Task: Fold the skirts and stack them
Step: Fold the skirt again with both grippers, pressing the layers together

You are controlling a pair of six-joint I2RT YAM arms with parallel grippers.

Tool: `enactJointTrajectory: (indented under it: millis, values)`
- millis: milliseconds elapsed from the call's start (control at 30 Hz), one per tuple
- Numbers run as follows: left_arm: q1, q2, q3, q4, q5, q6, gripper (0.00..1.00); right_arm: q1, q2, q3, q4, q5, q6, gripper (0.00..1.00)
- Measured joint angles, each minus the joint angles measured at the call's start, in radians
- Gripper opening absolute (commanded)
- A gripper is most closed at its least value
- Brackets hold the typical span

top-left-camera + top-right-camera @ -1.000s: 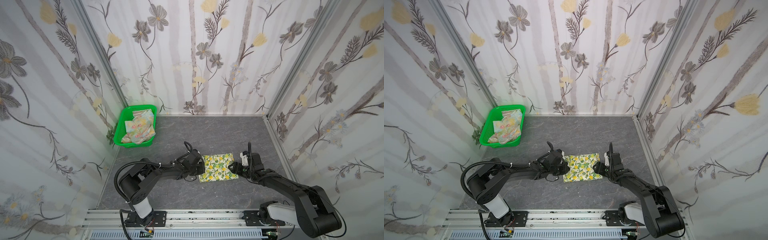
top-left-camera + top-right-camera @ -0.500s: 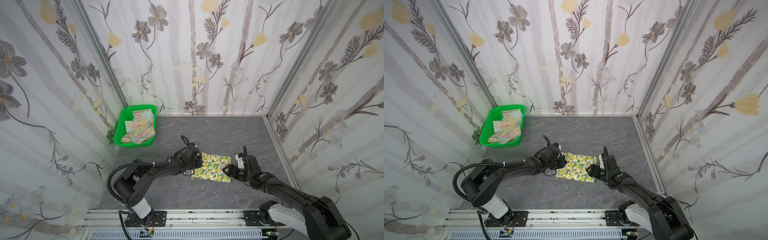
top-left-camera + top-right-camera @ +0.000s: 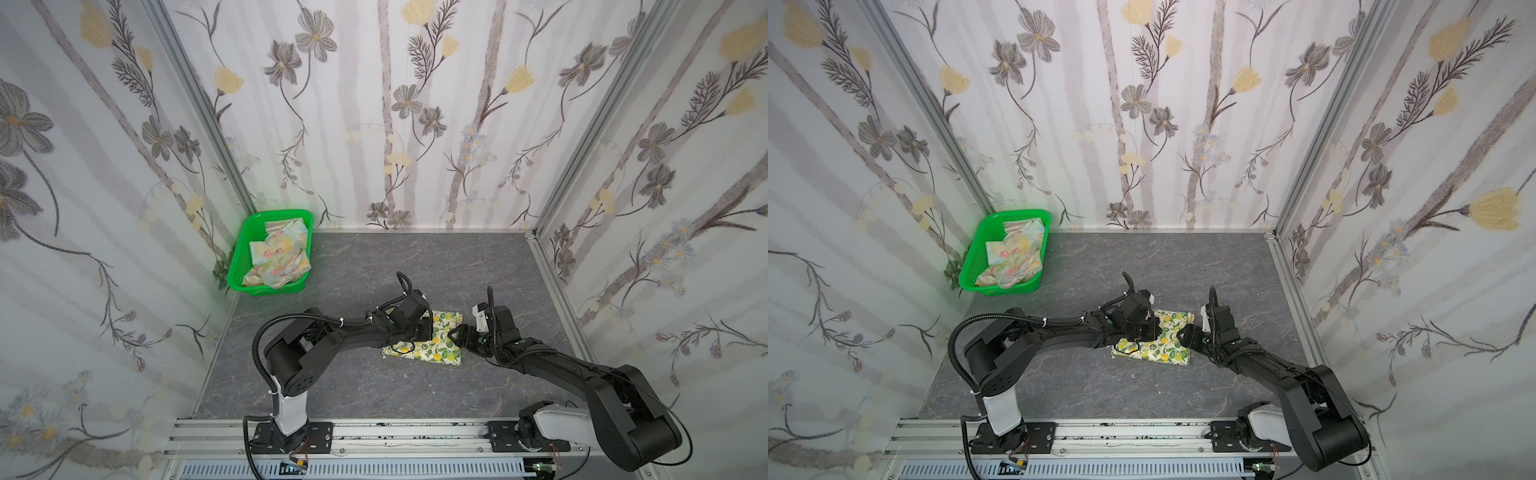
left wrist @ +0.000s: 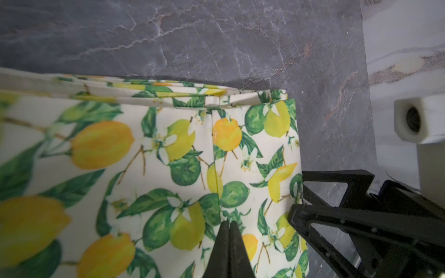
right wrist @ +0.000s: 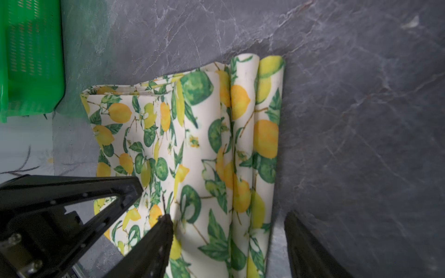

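Cream lemon skirt (image 3: pixel 432 353) lies folded on table (image 3: pixel 374 266), its left part hidden under left gripper (image 4: pixel 228 231) in both top views. Pastel skirt (image 3: pixel 278 257) sits crumpled in basket (image 3: pixel 239 266), well apart, lower folds out of sight. Left gripper clenched tight, tips over the cloth, cannot tell if any fold is pinched; right gripper (image 5: pixel 227 216) spread wide, straddling the skirt's right folded edge, grasping nothing.

Robot lab cell, wallpapered panels (image 3: pixel 415 124), aluminium rail (image 3: pixel 374 434)
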Motion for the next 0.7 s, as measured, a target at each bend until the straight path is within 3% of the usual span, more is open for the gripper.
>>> enactJointTrajectory:
  millis: [233, 700]
  values:
    - [-0.018, 0.077, 0.049, 0.004, 0.016, -0.016, 0.00, -0.007, 0.042, -0.003, 0.070, -0.006, -0.018, 0.69]
    - [-0.025, 0.100, 0.049, 0.030, 0.023, -0.034, 0.00, 0.013, 0.126, -0.025, 0.226, -0.040, -0.008, 0.56]
